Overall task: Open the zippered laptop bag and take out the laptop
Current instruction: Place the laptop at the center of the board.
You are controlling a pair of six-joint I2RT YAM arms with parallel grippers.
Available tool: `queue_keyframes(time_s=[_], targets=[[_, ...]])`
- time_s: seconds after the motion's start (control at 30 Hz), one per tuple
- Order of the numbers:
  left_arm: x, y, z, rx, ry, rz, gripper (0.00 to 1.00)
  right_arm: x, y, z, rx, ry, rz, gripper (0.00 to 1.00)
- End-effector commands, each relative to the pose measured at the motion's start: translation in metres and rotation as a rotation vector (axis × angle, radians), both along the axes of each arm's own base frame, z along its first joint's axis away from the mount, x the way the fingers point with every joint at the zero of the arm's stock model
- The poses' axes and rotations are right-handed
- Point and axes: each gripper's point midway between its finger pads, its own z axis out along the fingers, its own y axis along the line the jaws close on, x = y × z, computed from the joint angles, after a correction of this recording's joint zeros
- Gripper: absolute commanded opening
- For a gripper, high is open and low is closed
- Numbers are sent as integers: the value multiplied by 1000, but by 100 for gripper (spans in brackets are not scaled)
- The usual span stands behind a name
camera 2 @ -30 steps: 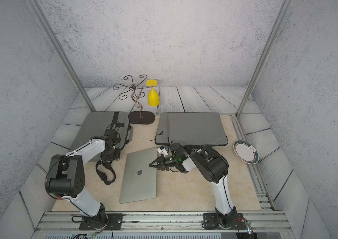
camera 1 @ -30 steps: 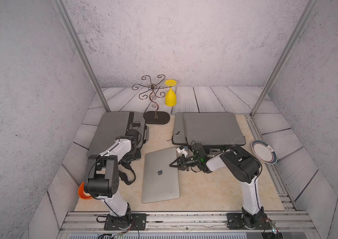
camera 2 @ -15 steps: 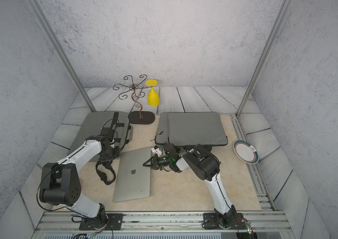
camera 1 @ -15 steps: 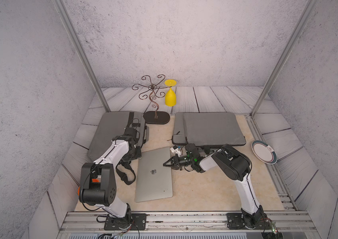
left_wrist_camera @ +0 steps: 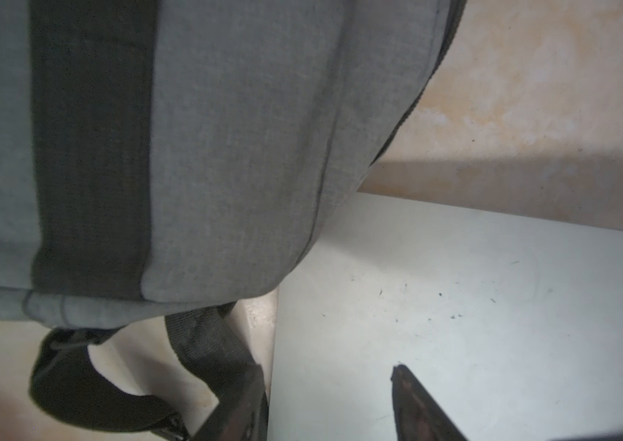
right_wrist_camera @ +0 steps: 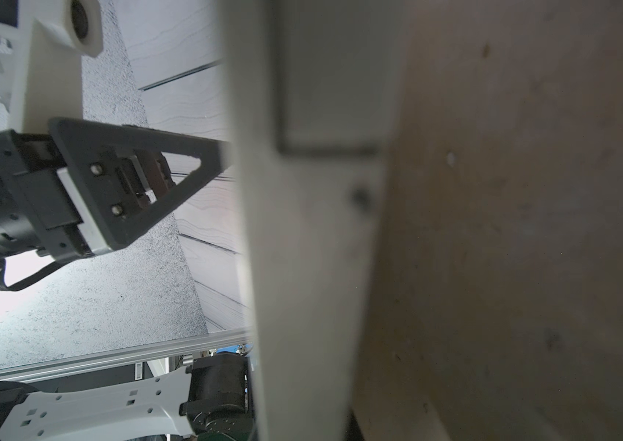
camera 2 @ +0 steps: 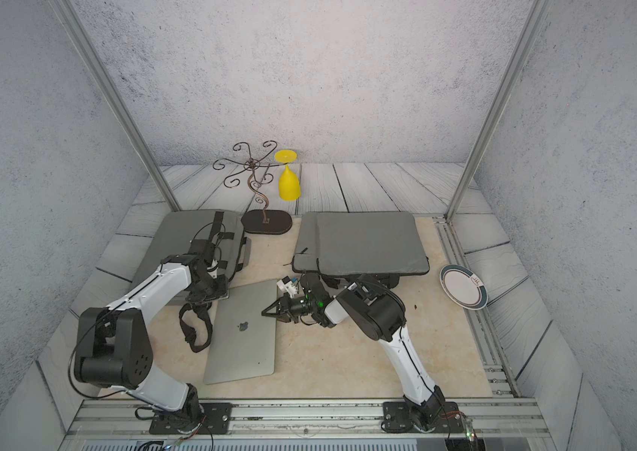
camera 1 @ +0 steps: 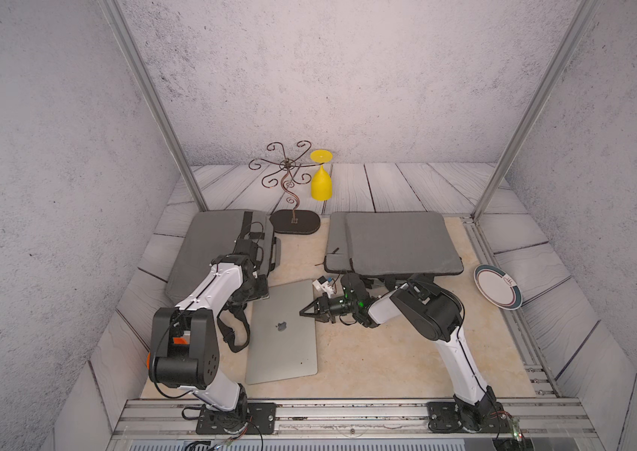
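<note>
The right gripper [camera 1: 306, 311] is nearly closed, pinching the silver laptop's [camera 1: 282, 343] edge, while the left gripper [left_wrist_camera: 327, 397] is parted and empty over the laptop corner beside the grey laptop bag [left_wrist_camera: 226, 152].

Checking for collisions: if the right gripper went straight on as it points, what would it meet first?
Likely the laptop lid: the right gripper hangs over its edge, height unclear. Clearing it, the black strap comes next.

I work in a robot test cell of a lab. Around my fingers [left_wrist_camera: 413, 404] stand grey textured panels [camera 1: 55, 156], held by bare aluminium posts [camera 1: 149, 97]. Behind my fingers, my two arm bases [camera 1: 231, 419] are bolted on a slotted aluminium rail [camera 1: 348, 410]. The plank floor [camera 1: 387, 187] beyond them looks printed.
</note>
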Motion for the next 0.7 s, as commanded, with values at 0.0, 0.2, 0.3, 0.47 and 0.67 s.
queue_keyframes(time_s=[0.0, 0.2, 0.3, 0.47, 0.67], targets=[[1, -2, 8, -11, -18, -18, 57, -6, 1, 9, 24, -52, 35, 18], [2, -4, 9, -20, -22, -23, 57, -13, -6, 10, 8, -60, 46, 29], [0, -5, 7, -29, -18, -24, 57, -16, -7, 12, 5, -66, 49, 33], [1, -7, 7, -41, -19, -27, 57, -20, -12, 15, -21, -84, 54, 41], [3, -8, 8, -44, -17, -35, 57, -32, -28, 18, -134, -163, 82, 55]])
